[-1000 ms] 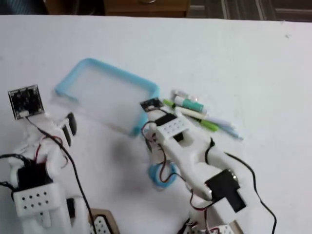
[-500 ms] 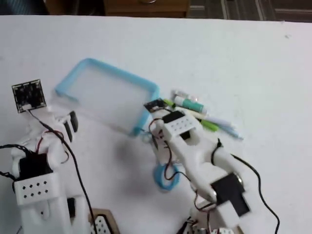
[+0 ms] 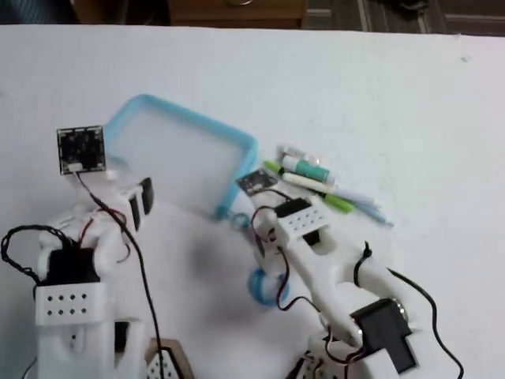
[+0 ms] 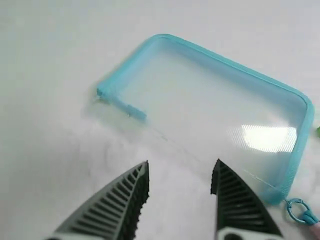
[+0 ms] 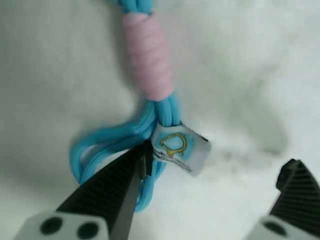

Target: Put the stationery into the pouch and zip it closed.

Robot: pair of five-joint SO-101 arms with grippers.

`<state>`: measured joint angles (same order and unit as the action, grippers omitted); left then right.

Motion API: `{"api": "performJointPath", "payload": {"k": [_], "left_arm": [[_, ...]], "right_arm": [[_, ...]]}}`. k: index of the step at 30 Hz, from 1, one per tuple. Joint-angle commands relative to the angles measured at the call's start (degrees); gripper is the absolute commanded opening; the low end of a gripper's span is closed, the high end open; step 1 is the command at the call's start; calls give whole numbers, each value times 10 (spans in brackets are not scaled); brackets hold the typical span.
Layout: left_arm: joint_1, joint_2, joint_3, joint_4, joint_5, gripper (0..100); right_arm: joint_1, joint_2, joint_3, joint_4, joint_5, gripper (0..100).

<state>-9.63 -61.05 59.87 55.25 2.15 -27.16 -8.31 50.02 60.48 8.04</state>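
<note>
1. Worktop: The white worktop (image 3: 394, 95) carries every item.

2. Pouch: The clear pouch (image 3: 181, 150) (image 4: 215, 95) with blue trim lies flat, left of centre in the high view. A blue zip ring (image 3: 238, 219) (image 4: 299, 210) hangs off its corner nearest the right arm. Whether the zip is open cannot be determined.

3. Stationery: The stationery (image 3: 319, 180), a small bundle of pens and a green-banded tube, lies on the worktop just beside the right end of the pouch. All of it is outside the pouch.

4. Left arm: The left arm (image 3: 71, 292) stands at the near left side of the pouch. The left jaws are open and hold nothing. In the left wrist view the 2 ribbed tips are spread over bare worktop, just short of the long near edge of the pouch and apart from it.

5. Right arm: The right arm (image 3: 339, 268) lies between the pouch corner and the stationery. The right jaws are open and low over a blue cord loop (image 3: 267, 286) (image 5: 110, 145). The cord carries a pink sleeve (image 5: 149, 55) and a small white tag (image 5: 180, 147). 1 jaw tip sits against the cord beside the tag. The other is well apart over bare worktop, so nothing is clamped.
</note>
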Motion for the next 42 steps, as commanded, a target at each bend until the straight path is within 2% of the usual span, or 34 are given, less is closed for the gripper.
{"api": "performJointPath", "payload": {"k": [1, 5, 11, 14, 27, 29, 35, 39, 42], "left_arm": [[22, 2, -25, -13, 6, 221], [43, 2, -25, -12, 6, 222], [42, 3, -25, -12, 6, 222], [42, 3, -25, -10, 6, 222], [43, 1, -39, 4, 6, 221], [43, 1, -39, 4, 6, 220], [42, 1, -38, 4, 6, 219], [42, 1, -38, 5, 6, 219], [42, 1, -38, 4, 6, 218]], "right_arm": [[-7, 36, 3, -44, 4, 390], [-7, 69, -29, -37, 4, 369], [-4, 73, -35, -35, 4, 126], [-5, 73, -37, -22, 4, 72], [-7, -73, -33, 25, 4, 74], [-6, -76, -27, 29, 4, 109], [-7, -77, -4, 36, 4, 351], [-7, -73, -2, 45, 4, 329], [-7, -71, 17, -4, 5, 309]]}}
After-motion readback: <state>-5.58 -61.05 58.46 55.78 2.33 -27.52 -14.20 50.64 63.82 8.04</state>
